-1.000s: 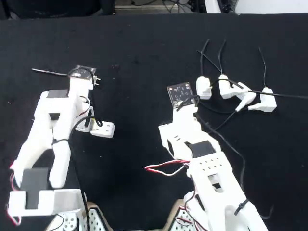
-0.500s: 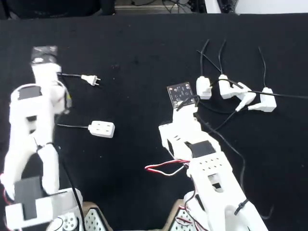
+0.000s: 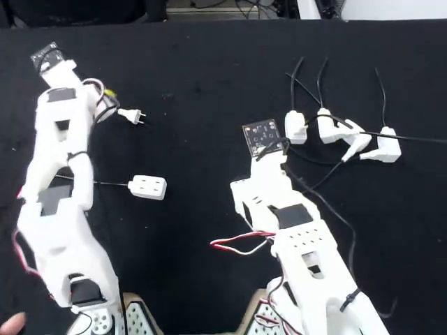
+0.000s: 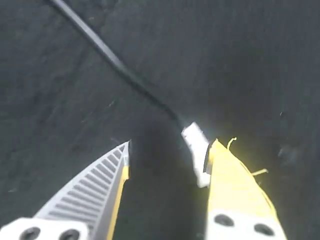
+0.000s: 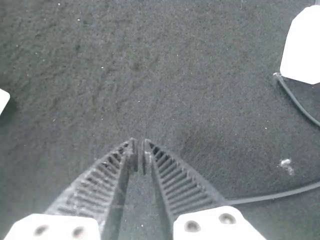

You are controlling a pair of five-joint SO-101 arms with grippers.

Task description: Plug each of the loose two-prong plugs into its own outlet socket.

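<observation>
The left gripper (image 4: 170, 146) is held spread. The loose two-prong plug (image 4: 196, 155) should be centred between its fingers (image 4: 95, 200) and gripped by the body, not the cord (image 4: 115, 62), so the prongs are kept level. The plug is seen just beside the yellow finger, off-centre in the gap. The outlet socket (image 3: 148, 186) lies apart on the table (image 3: 209, 70). The right gripper (image 5: 139, 150) is pressed together, nothing held.
</observation>
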